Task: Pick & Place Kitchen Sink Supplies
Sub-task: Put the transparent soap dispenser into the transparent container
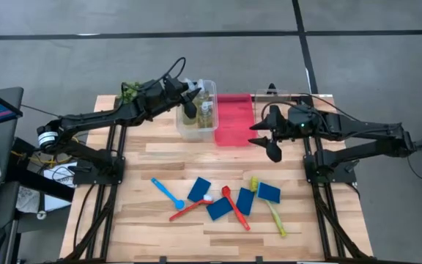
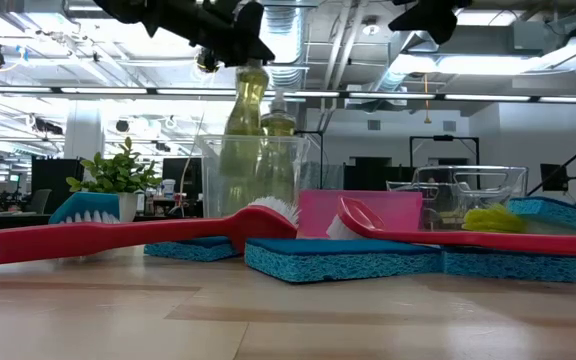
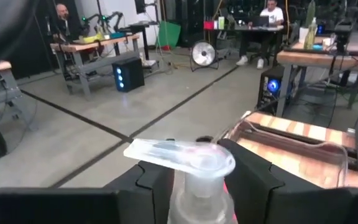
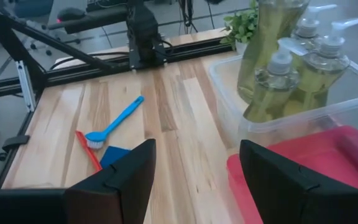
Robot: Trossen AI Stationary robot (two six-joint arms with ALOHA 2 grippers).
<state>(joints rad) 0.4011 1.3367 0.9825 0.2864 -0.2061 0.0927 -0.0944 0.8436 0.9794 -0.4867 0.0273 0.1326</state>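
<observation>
Up by the far edge of the desk (image 1: 152, 246), we are seeing a clear bin (image 1: 196, 130) holding small bottles of yellow-green liquid (image 4: 277, 87), and a red bin (image 1: 234, 119) sitting just beside it with nothing showing inside. Our left gripper (image 1: 190, 99) is hovering over the clear bin, and in the left wrist view one bottle's white top (image 3: 185, 158) is sitting right between the dark fingers (image 3: 257, 180), which are flanking its neck closely; we cannot tell whether they are actually pinching it. Our right gripper (image 1: 268, 141) is hanging above the desk just beside the red bin, its fingers (image 4: 120, 177) spread wide around nothing. Well apart from both sets of fingers, the blue sponges (image 1: 199, 189) and the blue brush (image 1: 167, 193), red brushes (image 1: 235, 207) and yellow-green brush (image 1: 269, 209) are lying scattered on the near half of the desk.
</observation>
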